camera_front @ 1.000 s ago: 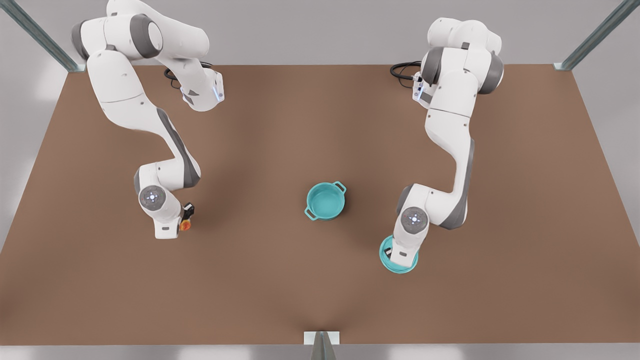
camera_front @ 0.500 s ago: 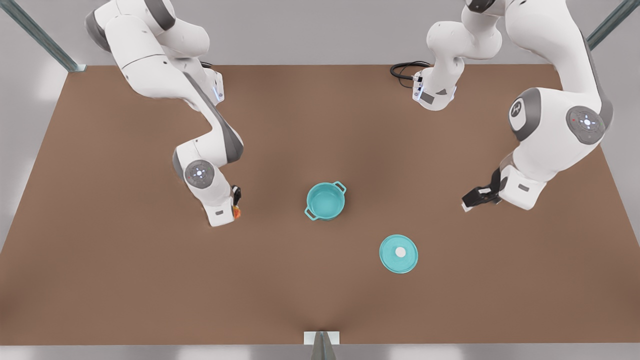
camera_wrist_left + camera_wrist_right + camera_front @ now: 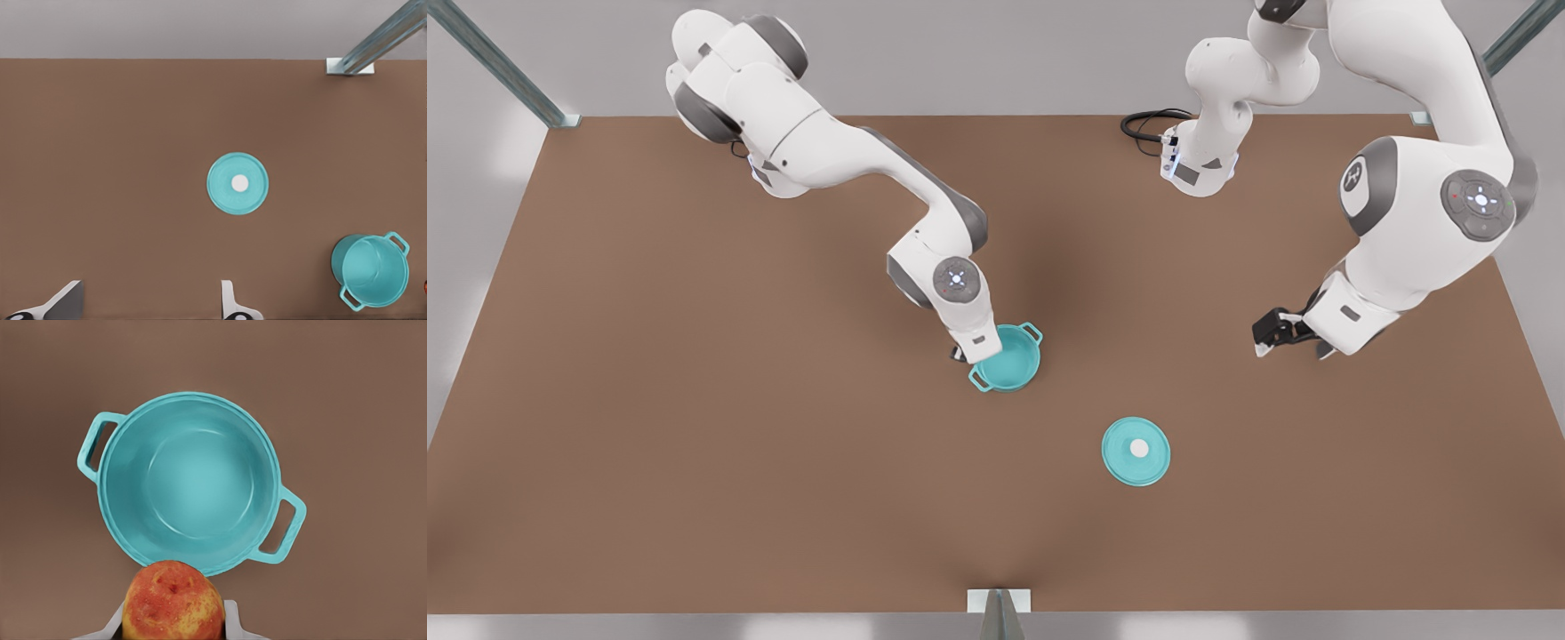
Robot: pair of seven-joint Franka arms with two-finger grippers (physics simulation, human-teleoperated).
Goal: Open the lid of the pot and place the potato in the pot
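Note:
The teal pot (image 3: 1021,366) stands uncovered at the table's middle, and its inside (image 3: 193,480) holds nothing. My right gripper (image 3: 966,349) hangs at the pot's rim on the front view's left side, shut on the potato (image 3: 173,603), a yellow and orange-red lump just outside the rim. The pot lid (image 3: 1136,452), a teal disc with a white knob, lies flat on the table nearer the front, apart from the pot. My left gripper (image 3: 1270,341) is raised at the front view's right, open, its fingers (image 3: 230,303) wide apart, looking down on the pot lid (image 3: 237,183) and pot (image 3: 370,270).
A black cable (image 3: 1143,124) lies by the arm base at the back. Metal frame posts stand at the back corners, and a bracket (image 3: 999,601) sits at the front edge. Brown table (image 3: 694,462) stretches wide on all sides of the pot.
The right gripper carried the potato from the front view's left across to the pot's rim. The left gripper let go of the lid on the table and pulled up and away.

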